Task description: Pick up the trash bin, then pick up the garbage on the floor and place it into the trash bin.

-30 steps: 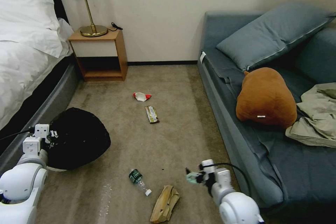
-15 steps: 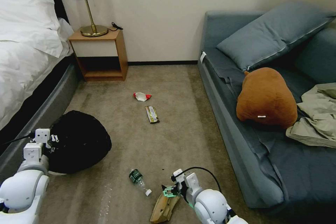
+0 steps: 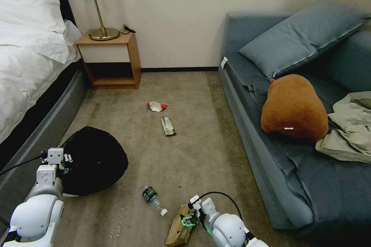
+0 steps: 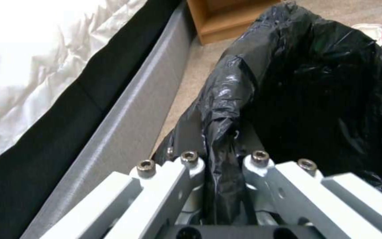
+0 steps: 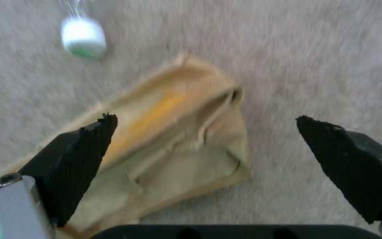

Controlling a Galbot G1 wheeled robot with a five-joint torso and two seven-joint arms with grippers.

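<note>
At lower left, the left tool (image 3: 66, 159) grips the trash bin (image 3: 94, 160) by its liner; at bottom centre, the right tool (image 5: 204, 146) hovers wide over the paper bag (image 5: 169, 149).

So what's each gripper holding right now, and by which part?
The left gripper is shut on the trash bin, pinching its bag-lined rim. The right gripper is open above the tan paper bag, holding nothing.

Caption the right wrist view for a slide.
Open right hand above the paper bag on the carpet, bottle cap nearby.
</note>
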